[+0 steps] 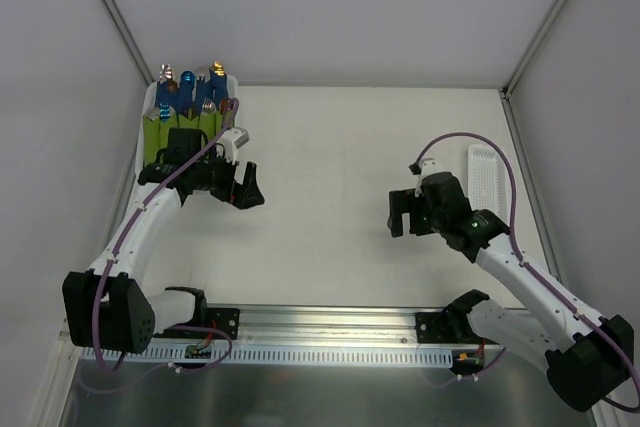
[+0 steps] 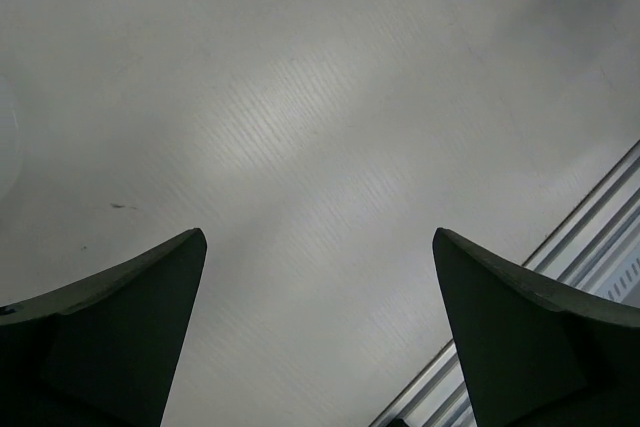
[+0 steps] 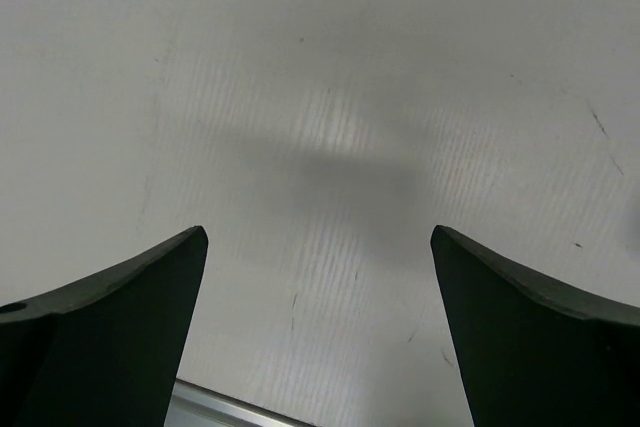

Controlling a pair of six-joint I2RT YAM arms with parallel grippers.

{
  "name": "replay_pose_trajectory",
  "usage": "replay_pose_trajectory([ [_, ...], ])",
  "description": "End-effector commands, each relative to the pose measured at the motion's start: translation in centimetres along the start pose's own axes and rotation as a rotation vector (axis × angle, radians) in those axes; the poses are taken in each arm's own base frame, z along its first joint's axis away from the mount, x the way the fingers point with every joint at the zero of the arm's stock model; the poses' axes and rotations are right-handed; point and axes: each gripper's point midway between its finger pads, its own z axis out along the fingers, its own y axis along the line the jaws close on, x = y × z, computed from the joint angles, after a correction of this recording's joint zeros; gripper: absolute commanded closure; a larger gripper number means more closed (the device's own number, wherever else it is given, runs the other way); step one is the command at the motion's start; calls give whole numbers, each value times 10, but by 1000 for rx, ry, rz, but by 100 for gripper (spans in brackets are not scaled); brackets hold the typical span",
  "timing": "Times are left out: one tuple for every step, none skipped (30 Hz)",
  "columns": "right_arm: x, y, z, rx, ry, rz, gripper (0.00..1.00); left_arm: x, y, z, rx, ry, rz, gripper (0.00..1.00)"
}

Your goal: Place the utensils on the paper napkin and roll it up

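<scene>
No loose utensils with reddish ends and no flat olive-green paper napkin show in any view. My left gripper (image 1: 246, 187) is open and empty over bare table, just in front of a white bin (image 1: 150, 112) at the back left; the left wrist view shows only tabletop between its jaws (image 2: 318, 234). My right gripper (image 1: 404, 215) is open and empty over the table's right half, and its wrist view (image 3: 318, 231) shows bare, lightly scratched table. The bin holds several green and blue rolled bundles (image 1: 190, 122).
A long white perforated tray (image 1: 486, 173) lies at the right, beside the right arm. The metal rail (image 1: 330, 322) runs along the near edge and shows in the left wrist view (image 2: 600, 212). White walls enclose the table.
</scene>
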Motion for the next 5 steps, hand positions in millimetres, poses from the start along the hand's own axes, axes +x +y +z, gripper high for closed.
replay_pose_trajectory([
  [-3, -12, -3, 50, -42, -18, 1, -14, 9, -3, -56, -66, 51, 1],
  [-2, -12, -3, 49, -41, -20, 1, -13, 9, -2, -53, -68, 44, 1],
  [-2, -12, -3, 50, -39, -21, 1, -14, 8, -1, -46, -73, 46, 1],
  [-2, -12, -3, 51, -41, -21, 1, -15, 7, -2, -44, -80, 48, 1],
  [-4, -11, -3, 47, -46, -23, 1, -18, 4, -3, -32, -94, 52, 1],
])
